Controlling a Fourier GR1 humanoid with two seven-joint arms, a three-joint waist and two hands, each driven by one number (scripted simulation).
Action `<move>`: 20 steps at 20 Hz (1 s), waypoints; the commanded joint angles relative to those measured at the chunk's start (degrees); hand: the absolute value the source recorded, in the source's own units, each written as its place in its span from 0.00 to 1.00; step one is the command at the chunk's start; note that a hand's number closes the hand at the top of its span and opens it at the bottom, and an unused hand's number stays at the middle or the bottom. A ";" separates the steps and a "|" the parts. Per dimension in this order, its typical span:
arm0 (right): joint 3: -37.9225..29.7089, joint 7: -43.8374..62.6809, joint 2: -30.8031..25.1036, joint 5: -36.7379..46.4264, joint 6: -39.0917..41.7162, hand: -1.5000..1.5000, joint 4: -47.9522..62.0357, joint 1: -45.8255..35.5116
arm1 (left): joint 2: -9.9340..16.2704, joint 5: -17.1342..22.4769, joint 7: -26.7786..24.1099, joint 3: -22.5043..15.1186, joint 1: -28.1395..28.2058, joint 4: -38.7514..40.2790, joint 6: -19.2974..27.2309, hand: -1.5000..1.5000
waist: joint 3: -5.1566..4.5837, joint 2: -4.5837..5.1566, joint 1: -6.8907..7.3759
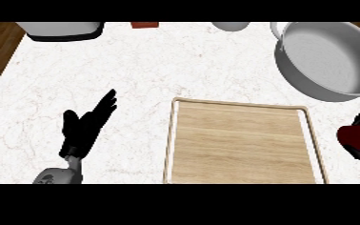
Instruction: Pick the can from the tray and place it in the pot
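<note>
The wooden tray point(243, 143) lies on the white marble counter point(126, 71) in the lower middle of the head view, and its board shows bare: no can stands on it. At the far right edge, just beside the tray's right rim, a dark red shape point(349, 136) shows with something black under it; this is probably the can held in the right hand point(354, 151), but so little of it is in view that I cannot tell how the fingers are set or whether they are truly closed around it. The grey pot point(320, 59) sits at the upper right, tilted toward the viewer so its pale inside shows, well apart from the red shape and beyond the tray's far right corner. The left hand point(84, 126) rests at the lower left with its fingers straight and spread, holding nothing. Along the far edge stand a grey and black appliance point(60, 30), a small red block point(144, 25) and a pale rounded thing point(231, 25). Judging from this, the pick seems done and the carry is in hand. The next move calls for lifting the can above the pot's near wall, bringing it over the opening, and only then letting it down inside.
</note>
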 commanded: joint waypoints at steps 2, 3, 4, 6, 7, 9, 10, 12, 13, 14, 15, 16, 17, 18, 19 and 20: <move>-8.15 -8.48 -11.38 -3.87 5.69 1.00 9.77 2.22 | -1.54 -1.03 -0.48 -2.09 0.63 -0.19 0.13 0.50 | 0.25 0.32 2.13; -8.15 -10.28 -12.38 -2.92 4.24 1.00 10.85 2.17 | -1.23 -0.72 0.55 -1.69 -1.90 0.81 -0.34 0.50 | 0.22 0.40 2.12; -8.38 -10.31 -14.69 -2.54 4.09 1.00 11.42 2.13 | 0.46 0.42 0.43 -0.08 -2.17 1.78 -1.71 0.50 | 0.21 0.48 2.37; -8.32 -12.79 -16.10 -1.42 2.87 1.00 14.55 1.75 | -2.18 -1.69 -0.34 -2.34 -2.50 0.66 0.59 0.50 | 0.13 0.16 3.17; -8.04 -15.00 -16.46 -0.73 2.15 1.00 15.10 1.95 | -1.03 -1.30 -1.43 -1.63 -1.84 1.70 -0.61 0.50 | 0.07 0.10 3.30; -8.42 -16.21 -19.15 -0.02 0.07 1.00 16.03 2.64 | -1.42 -1.11 -0.17 -2.38 -1.08 0.61 -0.82 0.50 | 0.20 0.04 3.54; -7.77 -17.22 -17.90 1.13 -3.26 1.00 16.88 0.87 | -1.97 -0.23 -0.03 -1.53 -2.32 1.81 -0.75 0.50 | 0.08 0.08 3.83; -7.78 -21.16 -19.02 1.26 -2.11 1.00 17.45 2.18 | -0.65 -0.50 -1.24 -1.11 -1.95 2.09 -1.60 0.50 | 0.06 -0.07 3.41; -6.71 -18.52 -19.75 2.85 -5.62 1.00 17.48 -1.13 | -1.70 -1.71 -1.70 -2.35 -0.37 1.69 -0.49 0.50 | 0.01 -0.03 4.43; -7.08 -21.11 -19.99 2.99 -6.97 1.00 17.50 -0.52 | -1.25 -0.52 -1.32 -1.69 -1.31 2.36 -1.81 0.50 | 0.00 -0.06 3.95; -6.72 -21.14 -21.57 3.45 -5.98 1.00 17.88 -1.21 | -1.59 -0.86 0.87 -1.91 -2.23 1.27 -0.91 0.50 | -0.05 -0.17 3.87; -6.46 -20.23 -21.85 4.18 -7.62 1.00 19.28 -2.90 | -0.91 -1.07 -1.23 -1.33 -2.47 1.82 -1.30 0.50 | -0.05 -0.05 4.25; -5.86 -19.42 -21.08 5.11 -10.28 1.00 19.73 -4.91 | -1.30 -1.06 -0.19 -2.57 -2.51 1.77 -2.28 0.50 | -0.04 0.00 4.56; -5.79 -21.13 -21.59 5.27 -8.67 1.00 20.85 -4.63 | -0.89 -0.41 -0.73 0.29 -4.95 4.60 -1.17 0.50 | -0.12 -0.02 3.86; -4.75 -19.88 -21.78 6.56 -9.77 1.00 21.38 -6.41 | -0.30 -1.00 -1.11 -0.67 -3.07 3.20 -1.94 0.50 | -0.14 -0.09 4.27; -4.40 -18.71 -22.79 7.03 -9.79 1.00 21.27 -8.12 | -1.59 -0.88 -0.69 -0.62 -5.87 4.90 -1.41 0.50 | -0.18 -0.07 3.98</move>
